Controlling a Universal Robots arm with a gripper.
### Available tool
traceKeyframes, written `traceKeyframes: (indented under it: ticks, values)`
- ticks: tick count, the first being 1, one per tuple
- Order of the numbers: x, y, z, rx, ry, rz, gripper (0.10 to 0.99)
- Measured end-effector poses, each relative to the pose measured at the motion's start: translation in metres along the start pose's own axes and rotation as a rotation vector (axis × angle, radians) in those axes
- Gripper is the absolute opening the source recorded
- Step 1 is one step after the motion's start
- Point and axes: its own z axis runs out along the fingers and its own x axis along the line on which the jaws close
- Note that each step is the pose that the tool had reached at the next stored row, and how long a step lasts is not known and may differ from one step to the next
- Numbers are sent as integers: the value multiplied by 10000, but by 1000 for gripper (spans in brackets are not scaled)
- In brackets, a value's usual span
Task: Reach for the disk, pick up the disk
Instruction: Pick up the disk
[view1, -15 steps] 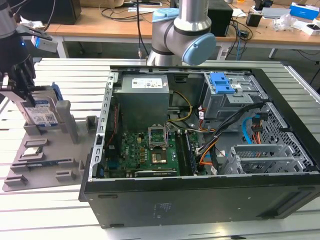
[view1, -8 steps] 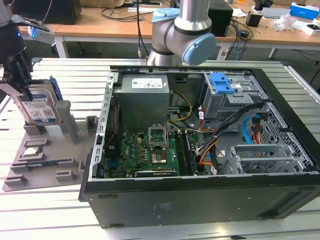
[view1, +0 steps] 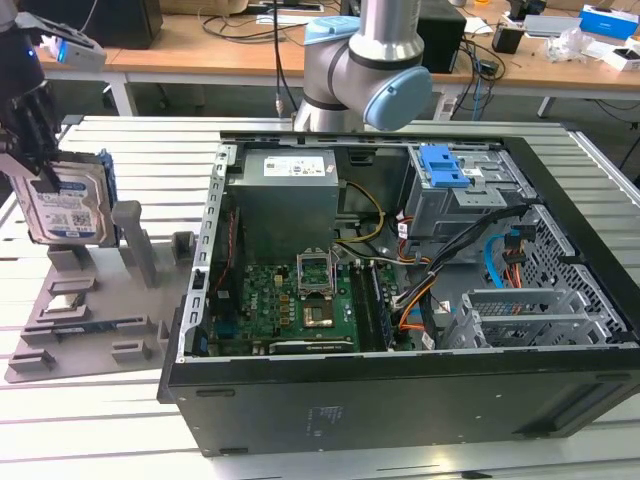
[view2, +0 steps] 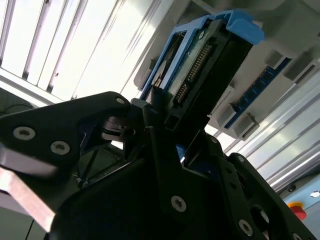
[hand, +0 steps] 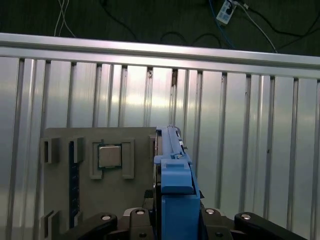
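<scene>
The exterior view looks down at a slant across the slatted surface (view1: 150, 150), with the open computer case (view1: 400, 400) nearest and the arm (view1: 365, 60) far behind. The first wrist view faces straight down past the tool (hand: 172, 225) onto the grey fixture (hand: 125, 195). The second wrist view, tight against the tool, looks along the disk (view2: 200, 65). All three share disk and fixture.

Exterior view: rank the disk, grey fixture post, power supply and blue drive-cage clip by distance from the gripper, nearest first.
1. disk: held in the gripper, far on the exterior view's left.
2. grey fixture post: just beside the disk, outside the case.
3. power supply: inside the case, its back corner.
4. blue drive-cage clip: farther toward the exterior view's right.
</scene>
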Motion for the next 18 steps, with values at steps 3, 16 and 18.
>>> traceKeyframes:
  ticks: [3,16,18]
  values:
    - [-4,2,-54,0,0,0,365]
    - [-22,12,-343,1,0,0,365]
    - [-25,14,-391,0,0,0,365]
